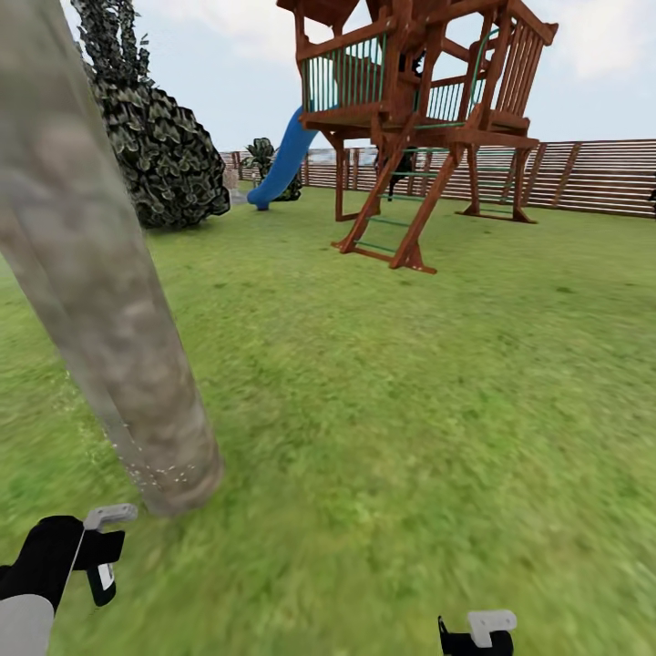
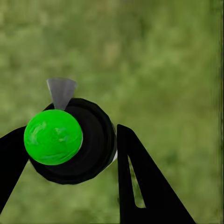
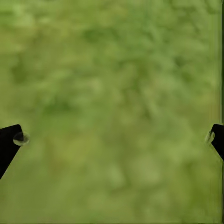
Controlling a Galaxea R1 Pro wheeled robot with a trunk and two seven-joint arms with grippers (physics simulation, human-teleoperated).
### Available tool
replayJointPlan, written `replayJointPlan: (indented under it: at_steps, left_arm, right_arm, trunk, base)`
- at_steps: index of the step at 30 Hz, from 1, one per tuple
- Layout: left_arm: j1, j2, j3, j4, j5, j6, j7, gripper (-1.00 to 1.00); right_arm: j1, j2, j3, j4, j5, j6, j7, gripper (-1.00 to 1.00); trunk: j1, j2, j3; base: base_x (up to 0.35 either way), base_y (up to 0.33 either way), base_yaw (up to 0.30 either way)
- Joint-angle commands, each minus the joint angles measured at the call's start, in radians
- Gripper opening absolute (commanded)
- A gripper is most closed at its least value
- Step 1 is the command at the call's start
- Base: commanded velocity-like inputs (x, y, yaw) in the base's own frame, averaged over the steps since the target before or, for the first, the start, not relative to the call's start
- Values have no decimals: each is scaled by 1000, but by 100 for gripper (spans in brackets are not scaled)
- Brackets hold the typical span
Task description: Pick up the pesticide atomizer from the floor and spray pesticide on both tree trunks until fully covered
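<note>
While seemingly clamping atomizer (image 2: 70,140), left pincer (image 2: 65,154) low.

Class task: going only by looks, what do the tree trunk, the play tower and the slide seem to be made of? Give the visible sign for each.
Tree trunk: rough matt bark, judging by its blotchy beige-grey mottling. Play tower: probably stained wood, given its reddish-brown beams and slats; its green rungs could be painted metal. Slide: likely moulded plastic, being smooth, evenly blue and curved.

No text, label, brand, number or sign can be read anywhere here.
</note>
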Motion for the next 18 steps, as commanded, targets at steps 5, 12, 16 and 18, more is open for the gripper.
replayJointPlan:
  at_steps: [5,12,16,18]
  left_arm:
    - [0,0,0,-1,-1,-1,0,-100]
    - [0,0,0,-2,-1,-2,0,-100]
    - [0,0,0,-2,-1,-2,0,-100]
    - [0,-1,0,-2,-1,-2,0,-100]
  right_arm:
    - [0,0,0,0,0,0,-1,100]
    - [0,0,0,0,0,0,-1,100]
    - [0,0,0,0,0,0,-1,100]
    - [0,0,0,0,0,-1,-2,100]
  trunk:
    - [0,0,0]
    - [0,0,0]
    - [0,0,0]
    - [0,0,0]
  base:
    - [211,-204,56]
    - [137,-252,240]
    - [110,-264,93]
    - [98,-266,4]
